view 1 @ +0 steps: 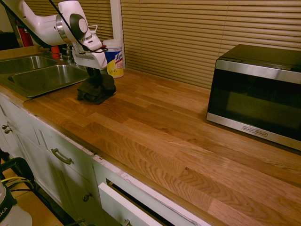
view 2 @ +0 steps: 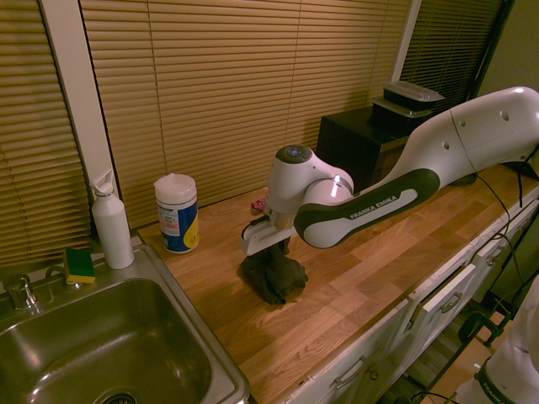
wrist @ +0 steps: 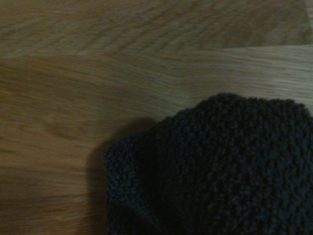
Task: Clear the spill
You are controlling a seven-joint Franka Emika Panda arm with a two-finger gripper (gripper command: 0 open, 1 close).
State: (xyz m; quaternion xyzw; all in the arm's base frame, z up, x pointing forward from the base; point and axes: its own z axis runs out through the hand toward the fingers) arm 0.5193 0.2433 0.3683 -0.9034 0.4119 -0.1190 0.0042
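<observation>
My gripper [view 1: 96, 75] points straight down near the sink end of the wooden counter [view 1: 155, 127], shut on a bunched dark grey-black cloth [view 1: 96, 89]. The cloth [view 2: 274, 273] rests on the wood under the gripper [view 2: 274, 246], and its nubby fabric [wrist: 215, 171] fills the lower right of the wrist view. No spill shows in any view; if any lies here, the cloth hides it.
A steel sink [view 1: 42, 77] lies just beside the cloth. A wipes canister [view 1: 114, 58] stands behind it by the blinds. A white bottle [view 2: 111, 223] and sponge [view 2: 80, 264] sit at the sink's back. A black microwave [view 1: 256, 94] stands at the far end.
</observation>
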